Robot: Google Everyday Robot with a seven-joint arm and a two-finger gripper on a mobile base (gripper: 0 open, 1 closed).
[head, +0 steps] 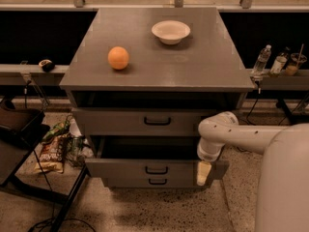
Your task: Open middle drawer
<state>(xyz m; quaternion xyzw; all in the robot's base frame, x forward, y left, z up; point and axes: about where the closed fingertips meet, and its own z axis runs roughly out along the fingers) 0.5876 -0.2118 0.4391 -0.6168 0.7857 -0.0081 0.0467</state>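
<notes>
The grey metal cabinet (154, 76) has three drawers. The middle drawer (120, 168) is pulled out towards me; its dark inside shows above its flat front, and its small black handle (157, 170) sits at the centre. My gripper (203, 173) points down at the right end of that drawer front, well to the right of the handle. The white arm (241, 137) reaches in from the right. The top drawer (116, 122), with the wider handle, is shut. The lowest drawer (125, 181) sits just below the middle one.
An orange (118, 58) and a white bowl (171, 31) stand on the cabinet top. Snack bags (53, 151) lie on the floor at the left, beside a black chair (19, 144) and cables. Bottles (261, 59) stand on a ledge at the right.
</notes>
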